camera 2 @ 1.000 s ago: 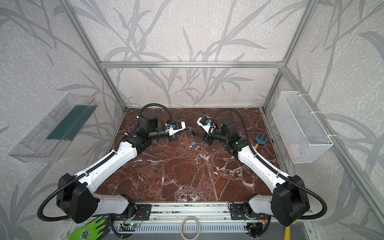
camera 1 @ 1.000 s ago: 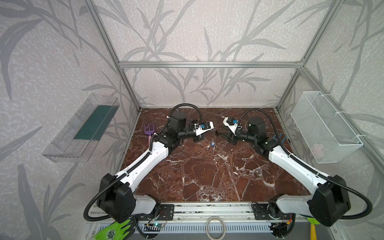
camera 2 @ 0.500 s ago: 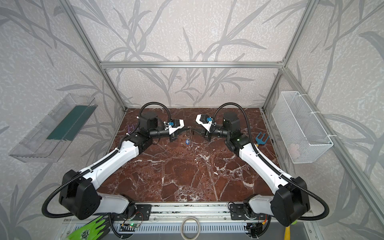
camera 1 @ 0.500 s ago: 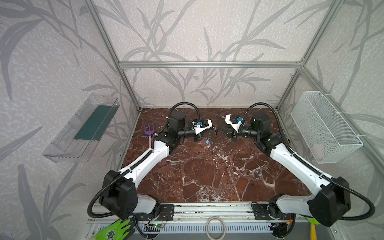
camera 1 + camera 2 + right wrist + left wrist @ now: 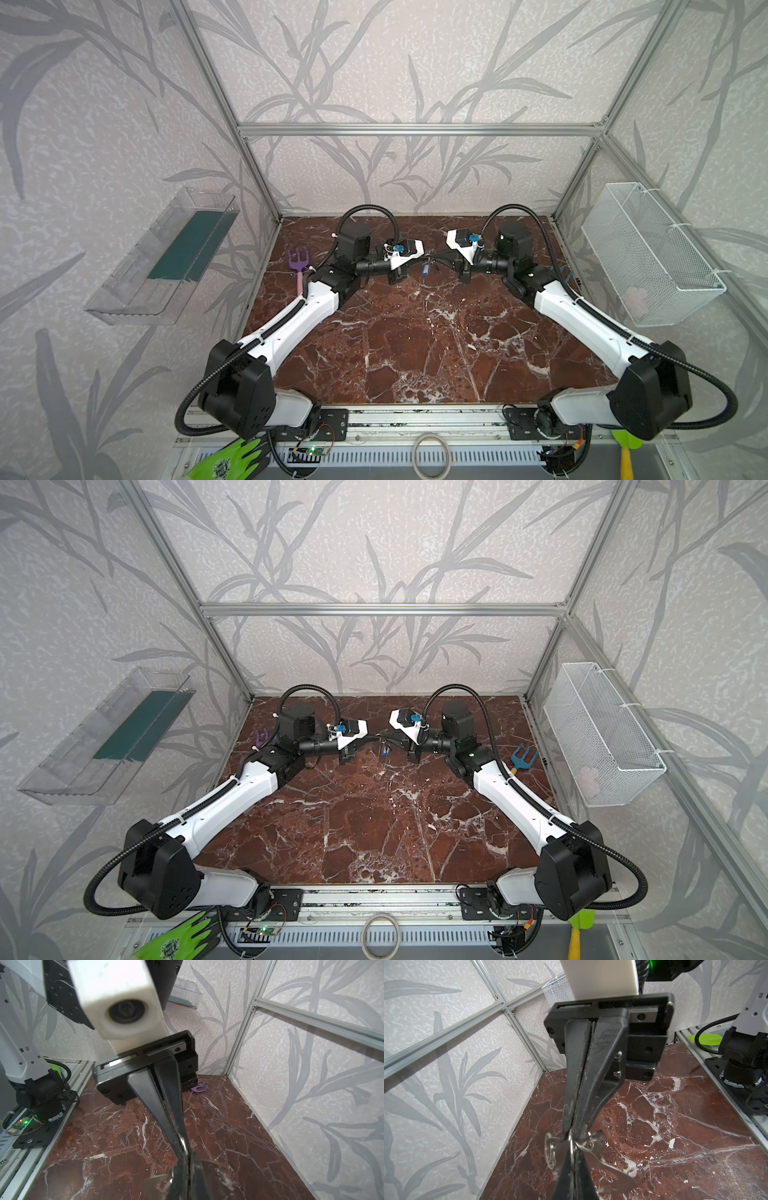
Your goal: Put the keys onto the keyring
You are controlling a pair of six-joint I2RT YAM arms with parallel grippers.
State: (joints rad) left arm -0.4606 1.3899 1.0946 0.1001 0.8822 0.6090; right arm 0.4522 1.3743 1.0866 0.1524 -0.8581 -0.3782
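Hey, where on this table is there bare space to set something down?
Bare: the marble table from middle to front rail, between left arm and right arm. Crowded at the back: left gripper and right gripper pinch the keyring there, with purple fork and blue fork by the side walls.
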